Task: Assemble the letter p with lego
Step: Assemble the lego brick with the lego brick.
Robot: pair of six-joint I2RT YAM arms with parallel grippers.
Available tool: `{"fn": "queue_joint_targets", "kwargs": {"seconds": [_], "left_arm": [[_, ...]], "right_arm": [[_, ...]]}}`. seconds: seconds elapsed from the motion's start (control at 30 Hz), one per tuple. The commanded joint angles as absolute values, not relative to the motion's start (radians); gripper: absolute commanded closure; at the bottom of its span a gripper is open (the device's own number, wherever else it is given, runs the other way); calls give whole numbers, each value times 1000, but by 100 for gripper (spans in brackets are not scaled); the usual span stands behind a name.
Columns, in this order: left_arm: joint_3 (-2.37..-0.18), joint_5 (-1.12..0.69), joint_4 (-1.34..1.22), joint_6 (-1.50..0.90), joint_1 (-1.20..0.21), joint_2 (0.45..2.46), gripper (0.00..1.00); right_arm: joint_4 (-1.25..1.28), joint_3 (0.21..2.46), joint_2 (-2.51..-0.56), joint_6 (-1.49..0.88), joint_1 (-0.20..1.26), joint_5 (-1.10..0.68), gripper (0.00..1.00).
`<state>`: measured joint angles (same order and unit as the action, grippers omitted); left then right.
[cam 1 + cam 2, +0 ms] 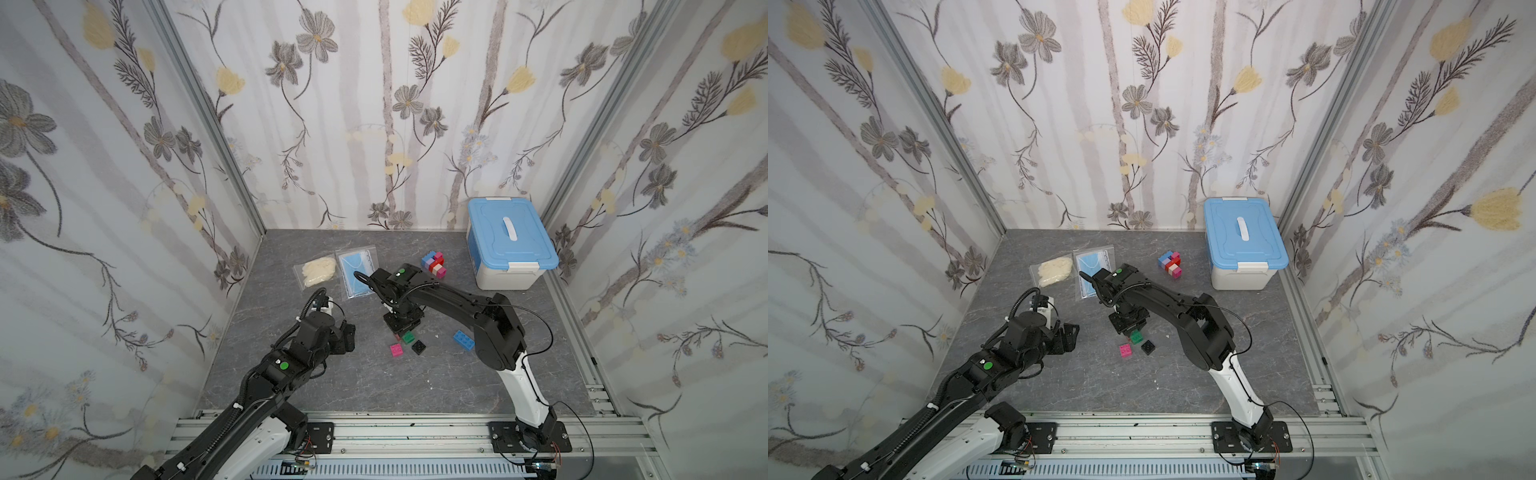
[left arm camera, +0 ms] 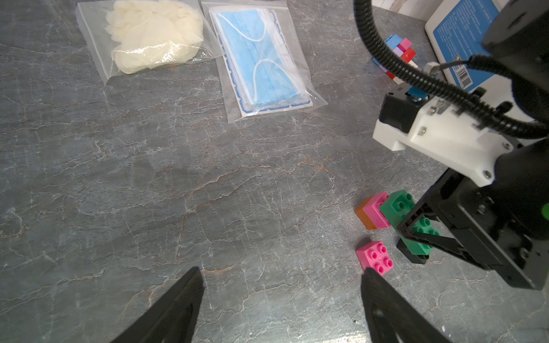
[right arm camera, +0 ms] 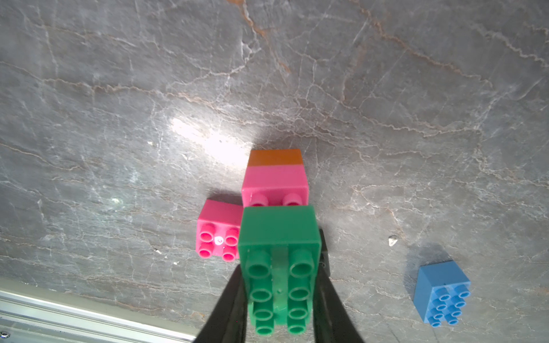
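My right gripper [image 3: 279, 297] is shut on a long green lego brick [image 3: 279, 261], studs up, gripped by its long sides. One end of the brick meets a pink-on-orange stack [image 3: 274, 178]. A loose pink brick [image 3: 218, 234] lies beside it. From the left wrist view a black brick [image 2: 411, 254] shows under the green brick [image 2: 399, 205]. A blue brick [image 1: 464, 340] lies to the right. A small built cluster of bricks [image 1: 433, 264] sits further back. My left gripper [image 2: 282, 269] is open over bare table, left of the pink brick [image 2: 375, 257].
A bag of cream gloves [image 1: 316, 270] and a bagged blue face mask [image 1: 356, 272] lie at the back left. The blue-lidded white box [image 1: 509, 241] stands in the back right corner. Papered walls close three sides, and a metal rail [image 1: 395, 432] runs along the front.
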<state>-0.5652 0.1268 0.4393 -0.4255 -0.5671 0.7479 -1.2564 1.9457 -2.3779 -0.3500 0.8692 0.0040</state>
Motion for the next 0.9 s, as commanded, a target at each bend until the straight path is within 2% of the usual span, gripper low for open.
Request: {"fn": "queue_joint_targets", "kwargs": {"seconds": [0.0, 0.87], "left_arm": [[-561, 131, 417, -426, -564, 750, 14], [-562, 112, 411, -426, -561, 752, 15]], "right_arm": [[-1243, 1953, -2391, -354, 870, 0, 88], [-1303, 2000, -2422, -318, 861, 0, 88]]}}
